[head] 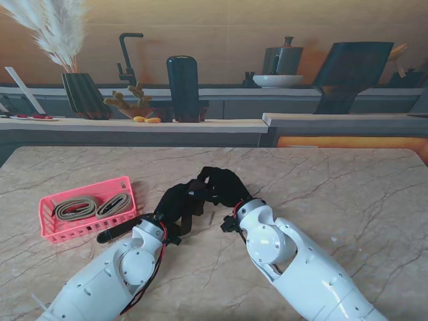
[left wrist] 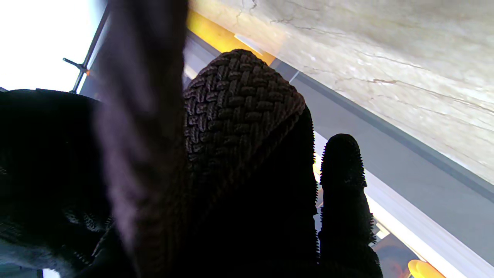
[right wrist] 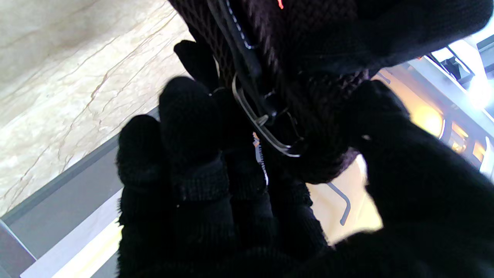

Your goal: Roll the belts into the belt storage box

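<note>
A black braided belt [head: 198, 198] is held between both black-gloved hands over the middle of the table. My left hand [head: 175, 200] grips its woven strap [left wrist: 239, 100]; a loose end [head: 120, 229] trails toward the box. My right hand [head: 224, 187] closes on the buckle end, where a metal buckle [right wrist: 266, 123] shows between the fingers [right wrist: 185, 116]. The pink belt storage box [head: 47, 224] sits at the left and holds two rolled beige belts [head: 75, 208] [head: 114, 204].
The marble table [head: 334, 194] stretches to the right and far side. Behind its far edge runs a counter with a vase of pampas grass [head: 83, 93], a black bottle [head: 182, 87], a bowl [head: 277, 80] and a pot.
</note>
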`<action>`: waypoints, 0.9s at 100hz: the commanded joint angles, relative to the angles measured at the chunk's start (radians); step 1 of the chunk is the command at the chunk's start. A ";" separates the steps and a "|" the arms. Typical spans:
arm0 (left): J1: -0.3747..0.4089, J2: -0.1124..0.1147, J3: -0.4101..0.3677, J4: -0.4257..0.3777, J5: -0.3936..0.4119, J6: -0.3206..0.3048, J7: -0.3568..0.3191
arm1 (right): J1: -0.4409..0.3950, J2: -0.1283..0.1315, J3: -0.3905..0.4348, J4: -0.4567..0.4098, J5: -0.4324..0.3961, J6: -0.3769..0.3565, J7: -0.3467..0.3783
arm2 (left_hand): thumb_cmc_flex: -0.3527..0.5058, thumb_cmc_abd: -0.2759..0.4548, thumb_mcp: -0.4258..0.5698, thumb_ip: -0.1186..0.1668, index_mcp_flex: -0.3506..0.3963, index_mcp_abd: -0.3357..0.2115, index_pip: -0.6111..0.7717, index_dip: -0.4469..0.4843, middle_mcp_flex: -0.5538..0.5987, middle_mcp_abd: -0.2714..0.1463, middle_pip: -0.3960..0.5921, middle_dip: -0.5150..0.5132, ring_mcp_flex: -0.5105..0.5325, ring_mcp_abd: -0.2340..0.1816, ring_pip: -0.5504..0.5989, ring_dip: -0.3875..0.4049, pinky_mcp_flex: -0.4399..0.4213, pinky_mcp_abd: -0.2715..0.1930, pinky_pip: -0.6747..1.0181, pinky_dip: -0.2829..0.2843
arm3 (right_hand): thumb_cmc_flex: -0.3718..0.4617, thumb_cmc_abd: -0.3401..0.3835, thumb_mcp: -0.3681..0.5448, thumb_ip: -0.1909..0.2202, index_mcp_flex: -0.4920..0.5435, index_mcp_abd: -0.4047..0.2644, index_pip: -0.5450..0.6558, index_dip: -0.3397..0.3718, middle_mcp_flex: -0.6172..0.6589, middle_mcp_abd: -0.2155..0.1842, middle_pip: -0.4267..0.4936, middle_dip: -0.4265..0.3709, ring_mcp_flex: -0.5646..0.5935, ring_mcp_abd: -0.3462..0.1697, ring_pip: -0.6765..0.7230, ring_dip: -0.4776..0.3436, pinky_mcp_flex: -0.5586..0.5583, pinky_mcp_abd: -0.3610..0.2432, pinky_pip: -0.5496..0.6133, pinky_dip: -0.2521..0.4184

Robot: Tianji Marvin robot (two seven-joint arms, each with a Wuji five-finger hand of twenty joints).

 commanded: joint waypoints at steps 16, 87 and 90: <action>0.004 -0.021 -0.003 -0.050 -0.013 -0.023 0.004 | -0.024 -0.018 -0.010 0.003 0.019 -0.003 0.002 | -0.052 0.252 0.030 -0.002 -0.024 -0.076 0.083 0.030 -0.048 -0.071 0.016 -0.043 -0.041 -0.021 -0.006 -0.005 -0.021 0.003 0.012 0.014 | 0.217 0.005 0.182 0.005 0.180 -0.292 0.069 -0.080 0.061 -0.060 -0.131 -0.022 0.047 -0.028 -0.116 -0.036 0.050 -0.050 -0.031 -0.022; 0.017 -0.020 -0.015 -0.065 -0.080 -0.041 -0.055 | -0.121 -0.017 0.113 -0.122 -0.013 -0.073 -0.108 | -0.452 0.253 0.157 -0.075 -0.328 -0.252 -0.722 -0.272 -0.374 -0.116 -0.131 -0.312 -0.281 -0.036 -0.266 -0.001 -0.133 0.011 -0.079 0.008 | 0.221 0.047 0.190 0.000 0.164 -0.407 0.087 0.051 0.031 -0.123 -0.158 0.035 0.021 -0.070 -0.140 -0.012 0.042 -0.107 -0.060 -0.008; 0.017 -0.019 -0.016 -0.065 -0.084 -0.043 -0.062 | -0.123 -0.017 0.117 -0.126 -0.015 -0.076 -0.109 | -0.472 0.253 0.166 -0.076 -0.332 -0.255 -0.744 -0.288 -0.382 -0.115 -0.141 -0.320 -0.294 -0.039 -0.287 -0.008 -0.139 0.013 -0.090 0.003 | 0.221 0.048 0.188 0.000 0.163 -0.408 0.087 0.052 0.031 -0.123 -0.158 0.035 0.020 -0.071 -0.140 -0.011 0.042 -0.108 -0.060 -0.007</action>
